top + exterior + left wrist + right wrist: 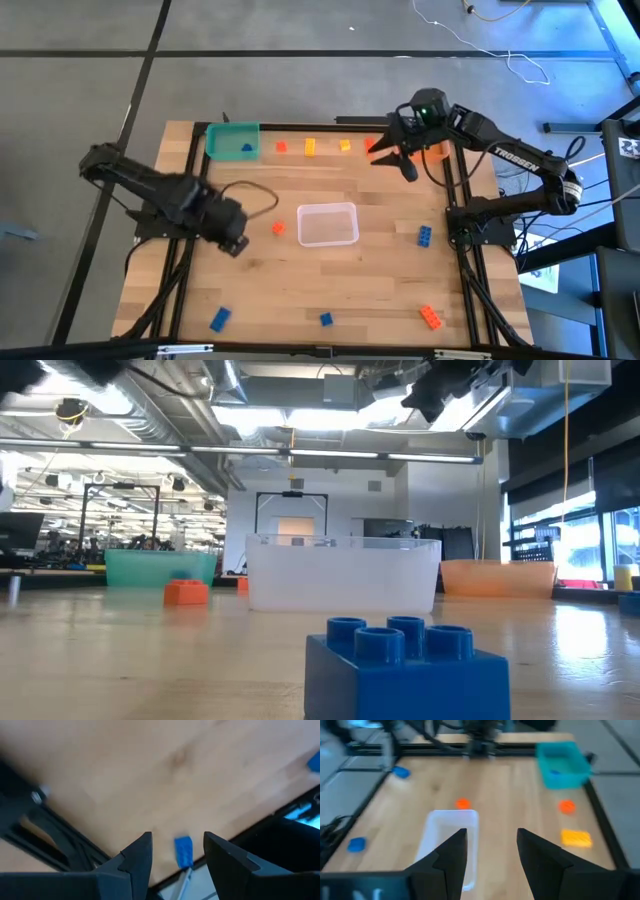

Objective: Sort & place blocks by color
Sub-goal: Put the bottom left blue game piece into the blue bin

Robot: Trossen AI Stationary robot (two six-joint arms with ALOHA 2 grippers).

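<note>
Wood-grain table (300,290), studded plastic blocks (425,235), translucent rectangular bin (327,223)

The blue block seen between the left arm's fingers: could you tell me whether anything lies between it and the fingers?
Nothing visible does. In the left wrist view the blue block lies on bare wood near the table edge, framed by the left gripper, whose fingers are apart and empty above it.

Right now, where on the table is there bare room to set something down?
Bare wood lies between the clear bin and the blue block at the near edge, and between the clear bin and the teal bin. The far edge is crowded: small blocks in a row and the right end effector, open.
</note>
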